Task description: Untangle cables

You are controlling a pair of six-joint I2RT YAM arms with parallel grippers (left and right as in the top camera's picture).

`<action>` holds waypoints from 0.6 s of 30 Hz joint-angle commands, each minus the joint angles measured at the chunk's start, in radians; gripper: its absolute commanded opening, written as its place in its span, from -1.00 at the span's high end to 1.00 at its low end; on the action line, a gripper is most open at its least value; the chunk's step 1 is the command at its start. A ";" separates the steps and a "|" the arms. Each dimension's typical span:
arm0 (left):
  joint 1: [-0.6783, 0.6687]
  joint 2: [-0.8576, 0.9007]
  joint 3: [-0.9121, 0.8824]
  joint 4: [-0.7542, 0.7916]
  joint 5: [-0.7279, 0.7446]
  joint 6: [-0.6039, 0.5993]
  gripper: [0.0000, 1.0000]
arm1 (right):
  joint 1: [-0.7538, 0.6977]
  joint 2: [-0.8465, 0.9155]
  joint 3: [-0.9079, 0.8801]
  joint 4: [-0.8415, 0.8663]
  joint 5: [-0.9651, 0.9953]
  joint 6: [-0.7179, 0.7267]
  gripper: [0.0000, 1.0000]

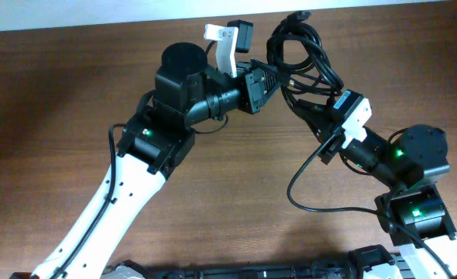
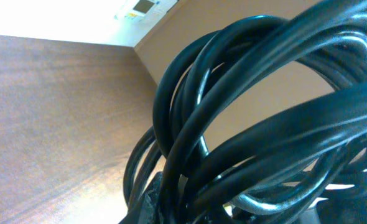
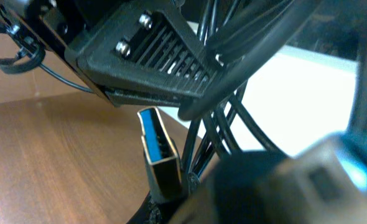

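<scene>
Wood-grain table, matt brown, with a wide bare stretch on the left. Left gripper clamped on the cables: glossy round black cords, coiled in overlapping loops, close to the table's far edge. Flat metal USB plug, blue tongue, sticks out among the strands. Right gripper closed on the bundle's lower strands, crowding the other claw

The tabletop is dark brown wood grain, and its far edge slants along the top of the overhead view. A bundle of black cables is at that far edge, right of the middle; it hangs above the wood. Toward the near right corner a thicker black wire loops over the surface.
</scene>
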 commanded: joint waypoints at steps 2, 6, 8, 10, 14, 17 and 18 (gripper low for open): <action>0.015 -0.026 0.014 0.032 -0.141 -0.188 1.00 | 0.004 -0.002 0.001 -0.061 -0.018 0.004 0.92; 0.015 -0.026 0.014 0.048 -0.169 -0.216 1.00 | 0.004 -0.002 0.001 -0.076 -0.018 0.004 0.61; 0.015 -0.026 0.014 0.042 -0.211 -0.214 1.00 | 0.004 -0.002 0.001 -0.076 -0.018 0.005 0.19; 0.017 -0.026 0.014 0.031 -0.250 -0.168 1.00 | 0.004 -0.002 0.001 -0.076 -0.018 0.005 -0.47; 0.017 -0.026 0.014 0.028 -0.270 -0.028 1.00 | 0.004 -0.002 0.001 -0.076 -0.018 0.005 -0.97; 0.017 -0.026 0.014 0.016 -0.270 0.056 1.00 | 0.004 -0.002 0.001 -0.075 -0.018 0.005 -0.97; 0.017 -0.026 0.014 0.014 -0.270 0.081 1.00 | 0.003 -0.002 0.001 -0.074 -0.017 0.005 -0.97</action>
